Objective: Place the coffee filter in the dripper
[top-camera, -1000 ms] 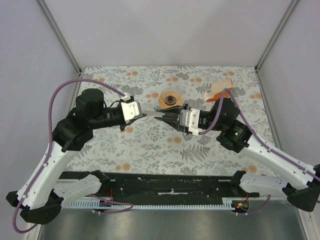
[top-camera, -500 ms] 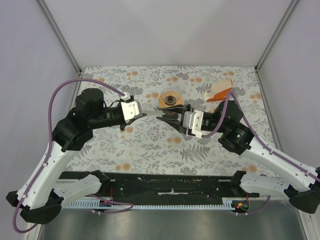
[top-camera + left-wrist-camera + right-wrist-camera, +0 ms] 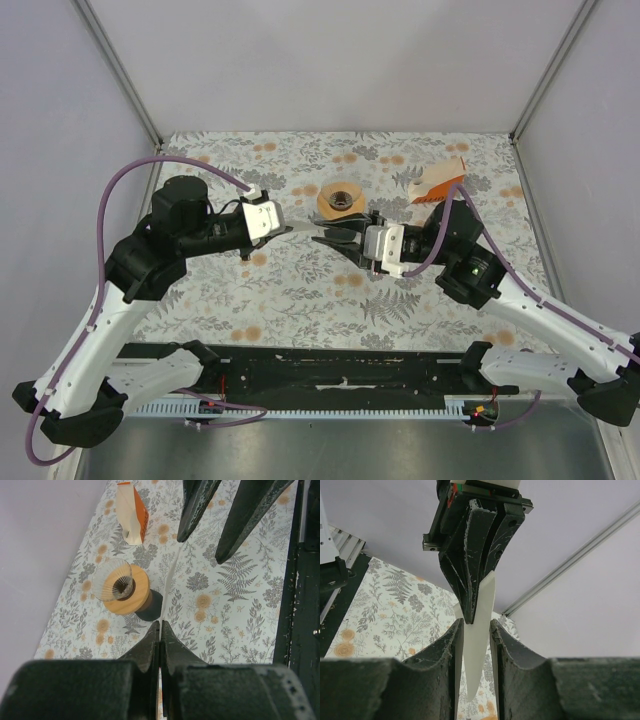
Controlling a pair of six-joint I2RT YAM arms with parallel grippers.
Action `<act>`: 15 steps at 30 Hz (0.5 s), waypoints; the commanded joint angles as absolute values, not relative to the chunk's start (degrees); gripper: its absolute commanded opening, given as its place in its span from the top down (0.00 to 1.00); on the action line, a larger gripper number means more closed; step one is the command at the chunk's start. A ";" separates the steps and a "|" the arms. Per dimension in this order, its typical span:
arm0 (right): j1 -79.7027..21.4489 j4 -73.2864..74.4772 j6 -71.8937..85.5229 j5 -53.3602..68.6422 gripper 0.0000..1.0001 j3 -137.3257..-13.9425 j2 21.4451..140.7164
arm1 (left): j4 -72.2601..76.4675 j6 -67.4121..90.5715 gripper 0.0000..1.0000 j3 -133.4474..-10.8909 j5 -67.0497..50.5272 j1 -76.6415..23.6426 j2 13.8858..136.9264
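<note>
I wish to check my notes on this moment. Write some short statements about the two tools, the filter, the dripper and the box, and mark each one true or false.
1. The left tool is shut on the thin white paper coffee filter. True.
2. The filter sits inside the round orange-brown dripper. False: it is held in the air between the two tools, and the dripper holds no paper.
3. The right tool is open, with one finger on each side of the filter. True.
4. The orange-and-white box lies beside the left arm. False: it lies at the far right of the flowered table.
5. The dripper lies tipped on its side. False: it stands upright.
</note>
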State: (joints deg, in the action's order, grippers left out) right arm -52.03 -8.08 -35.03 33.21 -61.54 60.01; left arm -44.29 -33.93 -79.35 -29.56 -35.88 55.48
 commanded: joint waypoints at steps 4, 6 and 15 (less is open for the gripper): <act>-52.38 -8.26 -35.86 34.10 0.67 -62.93 59.68 | -44.12 -34.89 0.98 -81.83 -28.57 -36.30 55.72; -52.38 -7.74 -35.86 33.84 0.67 -63.19 60.12 | -44.21 -34.81 0.98 -82.00 -28.57 -36.30 55.72; -52.38 -7.12 -36.12 34.01 0.73 -64.07 61.17 | -44.38 -35.24 0.98 -81.74 -28.48 -36.30 55.72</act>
